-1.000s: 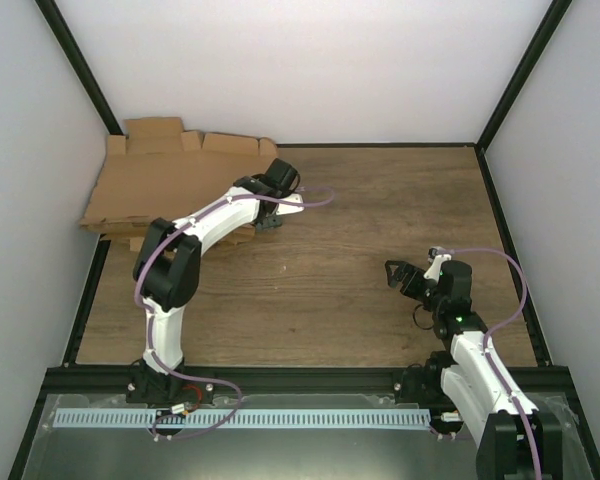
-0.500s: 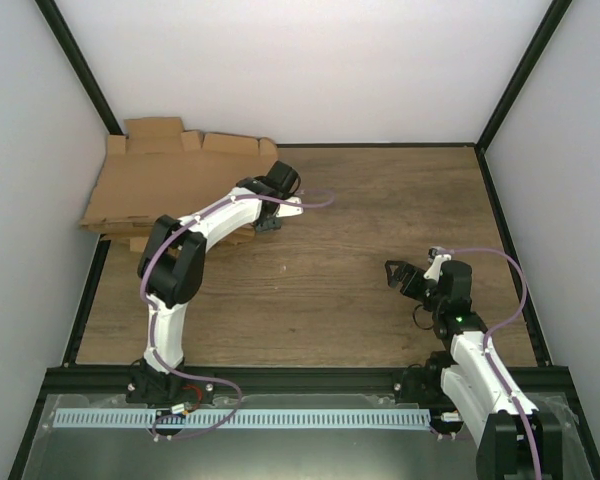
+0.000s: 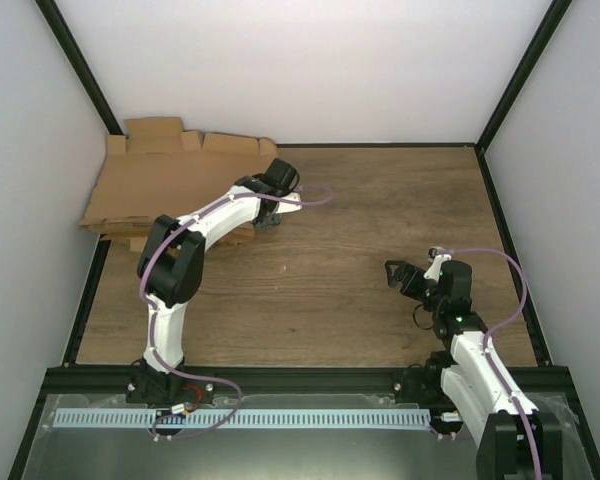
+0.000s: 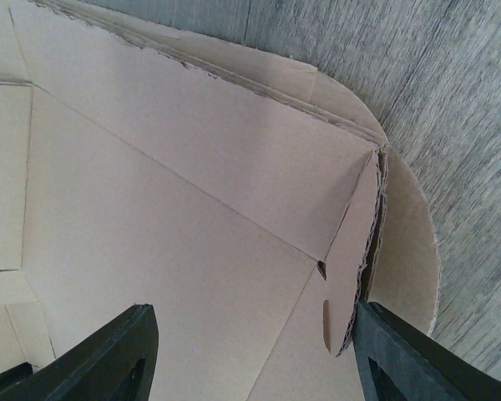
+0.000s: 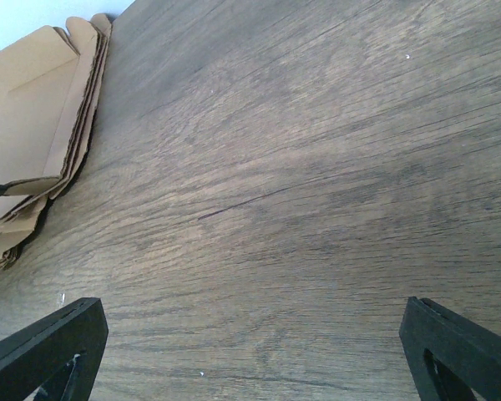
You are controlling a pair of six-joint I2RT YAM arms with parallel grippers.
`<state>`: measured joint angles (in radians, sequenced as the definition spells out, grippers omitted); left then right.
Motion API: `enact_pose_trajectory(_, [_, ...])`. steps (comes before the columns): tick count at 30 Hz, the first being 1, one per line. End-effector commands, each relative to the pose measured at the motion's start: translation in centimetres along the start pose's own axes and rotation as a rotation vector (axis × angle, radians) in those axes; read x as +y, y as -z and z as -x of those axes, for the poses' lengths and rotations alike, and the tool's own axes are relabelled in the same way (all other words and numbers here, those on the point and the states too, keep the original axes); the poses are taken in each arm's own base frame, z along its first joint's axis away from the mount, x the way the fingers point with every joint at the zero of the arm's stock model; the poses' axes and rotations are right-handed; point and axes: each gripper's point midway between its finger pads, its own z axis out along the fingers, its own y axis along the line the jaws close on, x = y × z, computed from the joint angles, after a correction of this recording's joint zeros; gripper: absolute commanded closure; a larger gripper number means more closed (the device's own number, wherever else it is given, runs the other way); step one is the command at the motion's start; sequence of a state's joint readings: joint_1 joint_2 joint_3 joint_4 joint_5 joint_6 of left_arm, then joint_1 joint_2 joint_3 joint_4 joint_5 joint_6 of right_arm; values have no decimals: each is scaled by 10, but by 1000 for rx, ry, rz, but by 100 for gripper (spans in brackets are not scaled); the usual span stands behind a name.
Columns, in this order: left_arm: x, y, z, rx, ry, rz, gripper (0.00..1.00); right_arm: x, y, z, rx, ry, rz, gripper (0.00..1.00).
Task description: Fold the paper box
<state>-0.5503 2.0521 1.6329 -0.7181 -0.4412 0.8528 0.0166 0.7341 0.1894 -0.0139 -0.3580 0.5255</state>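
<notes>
I see the pile of cardboard blanks [image 3: 170, 185] in the far left corner of the table [image 3: 380, 200], against the left wall and close to the back wall. My left claw [image 3: 268, 222] is above the pile's right edge, one finger over the top sheet and the other by the rim. My right claw [image 3: 400, 275] is well apart, over the table's near right part.
</notes>
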Motion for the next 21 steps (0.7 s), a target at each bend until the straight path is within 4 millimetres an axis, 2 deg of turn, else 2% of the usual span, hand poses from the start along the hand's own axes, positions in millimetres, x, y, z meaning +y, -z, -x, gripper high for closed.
enact_pose_trajectory(1, [12,4,1,-3,3,29,34,12,3,18,-41,15,19,0])
enact_pose_trajectory(14, [18,9,1,2,-5,41,34,12,3,18,-42,14,19,0])
enact_pose_trajectory(21, [13,6,-1,12,-21,25,33,12,3,18,-41,14,20,0])
